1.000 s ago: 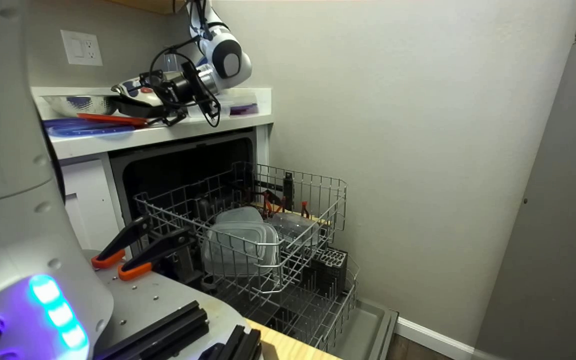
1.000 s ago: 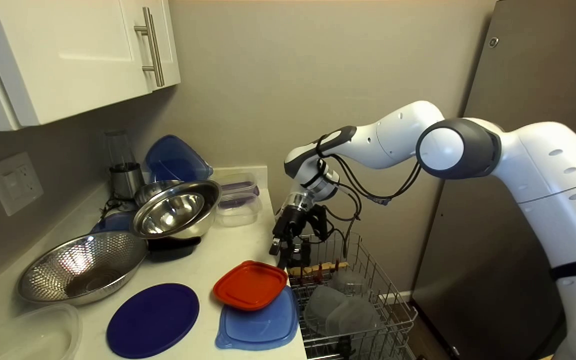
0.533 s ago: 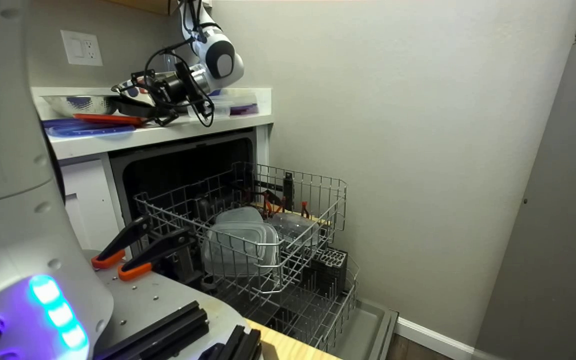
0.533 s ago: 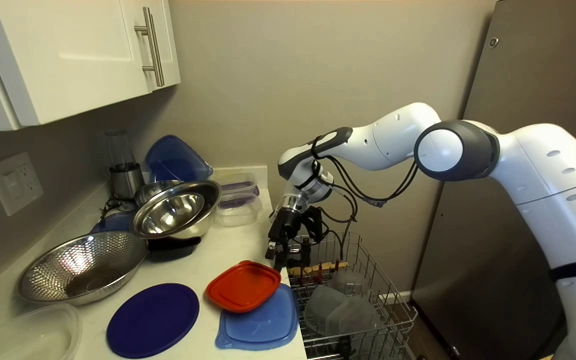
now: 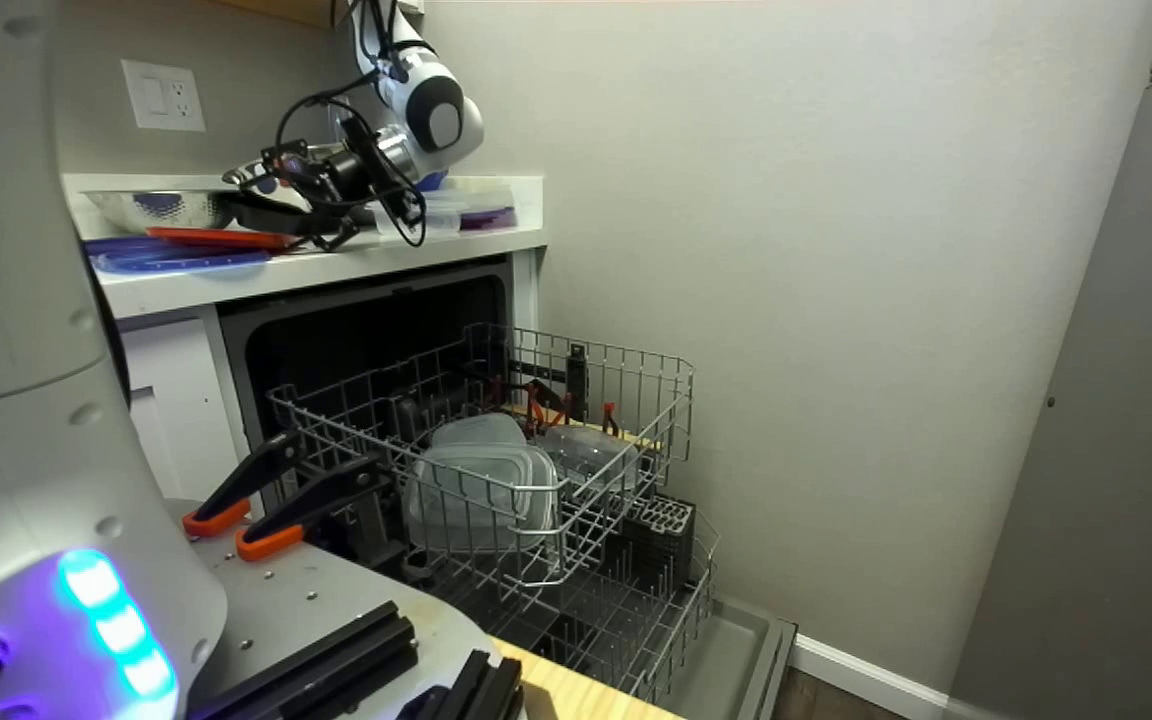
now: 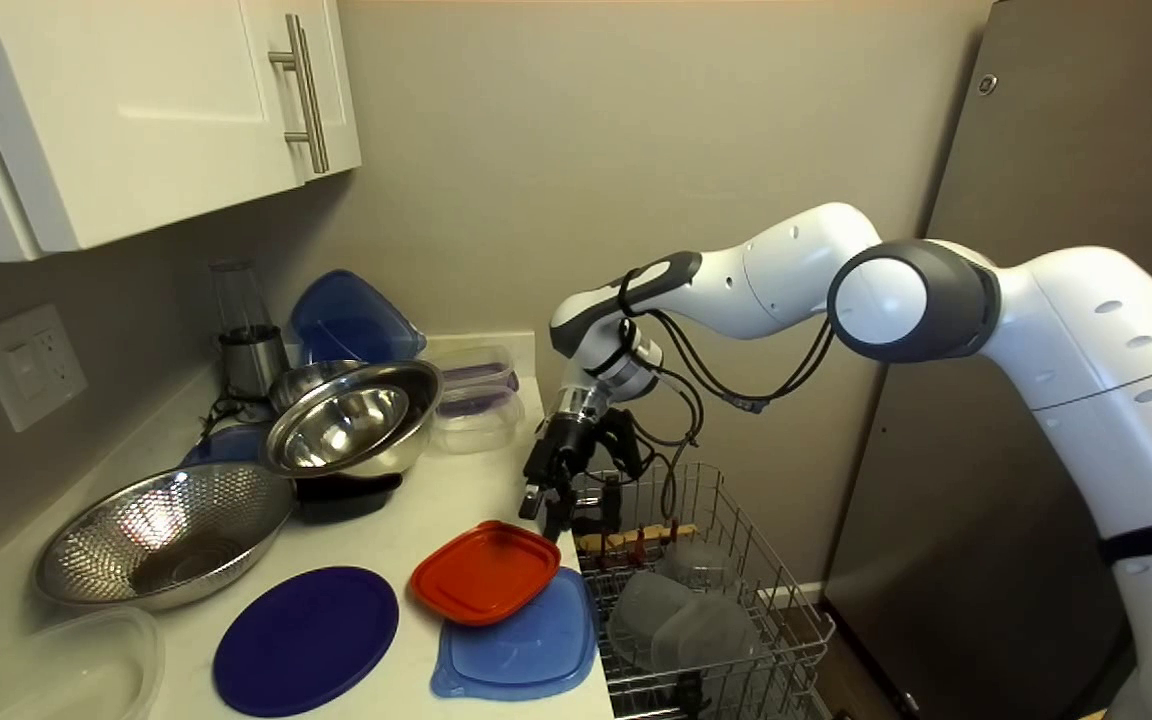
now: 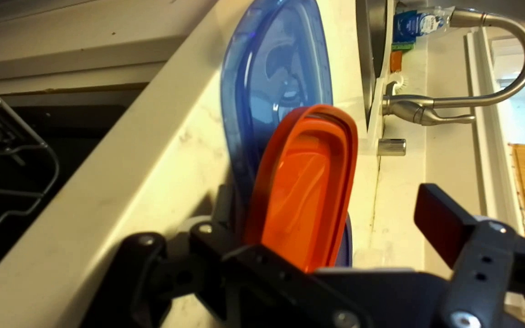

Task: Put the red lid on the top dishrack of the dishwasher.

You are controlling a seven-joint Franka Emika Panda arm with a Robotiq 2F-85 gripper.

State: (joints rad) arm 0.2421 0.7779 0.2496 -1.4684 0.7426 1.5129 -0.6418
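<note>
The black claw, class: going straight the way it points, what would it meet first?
Probably the red rounded-square plastic lid, ahead of the open claw in the wrist view; depth is unclear.

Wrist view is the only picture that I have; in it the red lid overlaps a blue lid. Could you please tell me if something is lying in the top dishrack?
Observer: Yes, in both exterior views cloudy plastic containers are in the top dishrack.
Operator: Thank you. Is it pulled out?
Observer: Yes, in an exterior view it stands out past the front of the dishwasher.
Operator: And, please, can you name one thing that is outside my picture?
Observer: A perforated steel bowl stands on the counter, seen in both exterior views.
</note>
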